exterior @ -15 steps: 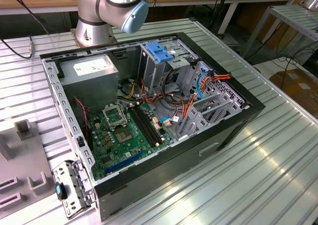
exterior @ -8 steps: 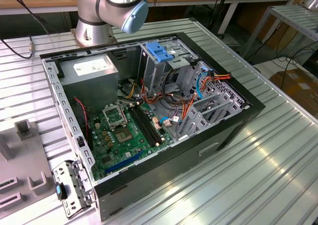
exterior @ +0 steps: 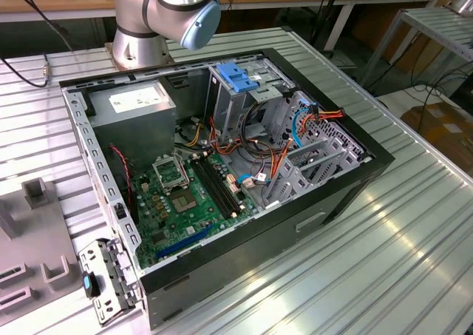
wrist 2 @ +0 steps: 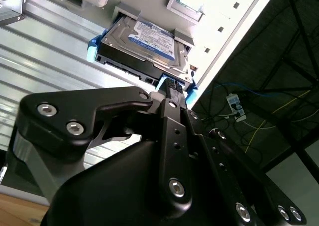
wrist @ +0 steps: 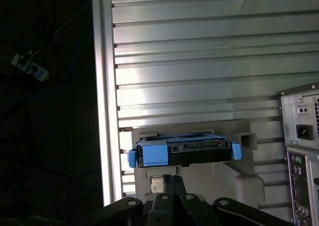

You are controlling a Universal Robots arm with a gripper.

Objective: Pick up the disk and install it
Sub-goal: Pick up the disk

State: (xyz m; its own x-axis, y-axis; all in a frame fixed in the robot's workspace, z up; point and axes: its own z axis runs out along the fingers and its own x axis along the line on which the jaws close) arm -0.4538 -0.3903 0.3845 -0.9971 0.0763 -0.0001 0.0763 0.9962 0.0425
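The disk [wrist 2: 149, 41] is a flat silver-grey drive with a white and blue label and blue plastic rails. It rests in a light grey holder [wrist: 239, 186] on the ribbed metal table, close to the table's edge. In the first wrist view I see the disk [wrist: 184, 153] end-on, with blue tabs at both ends. My black gripper [wrist 2: 172, 86] hangs just short of the disk's near edge, level with a blue rail, and holds nothing. The gripper [wrist: 169, 181] sits off-centre, toward the disk's end nearer the table's edge.
An open computer case [exterior: 222, 165] lies on the table, showing a green motherboard, cables and a metal drive cage with a light-blue latch [exterior: 236, 80]. The case's rear panel [wrist: 301, 136] stands beside the holder. Beyond the table's edge [wrist: 102, 111] is a dark floor with cables.
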